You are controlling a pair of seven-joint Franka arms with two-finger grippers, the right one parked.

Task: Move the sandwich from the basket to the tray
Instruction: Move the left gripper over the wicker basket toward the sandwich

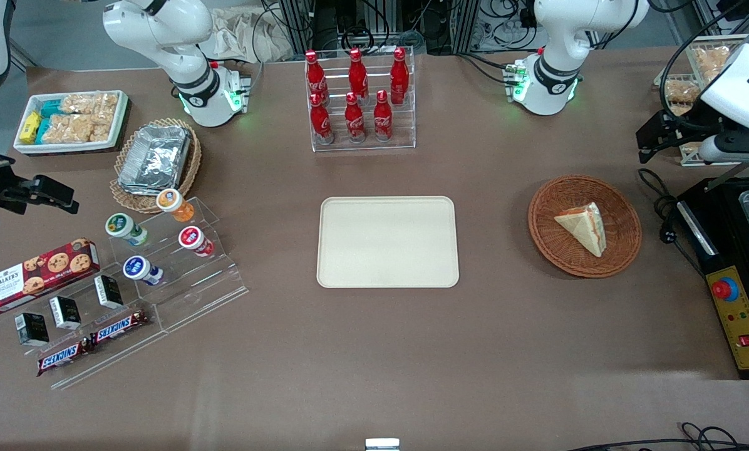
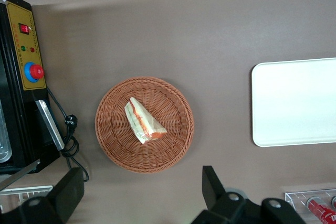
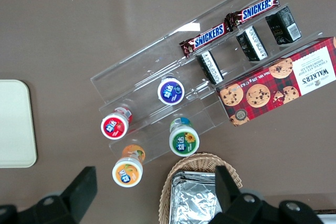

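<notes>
Brown tabletop [image 1: 362, 351] spreads under me, with the tray [image 1: 387, 242] lying flat and bare near its middle. Toward my working end sits the basket [image 1: 584, 225], well apart from the tray, and the sandwich [image 1: 583, 227] lies inside it. Its long cut edge, striped orange-red and green, runs from the side farther from the front camera down toward the nearer side, with the wedge's pointed corner aimed toward the tray. My claw [image 2: 142, 195] hangs high above the tabletop beside the basket, fingers [image 2: 212, 184] spread wide apart, gripping nothing and touching neither basket nor sandwich.
</notes>
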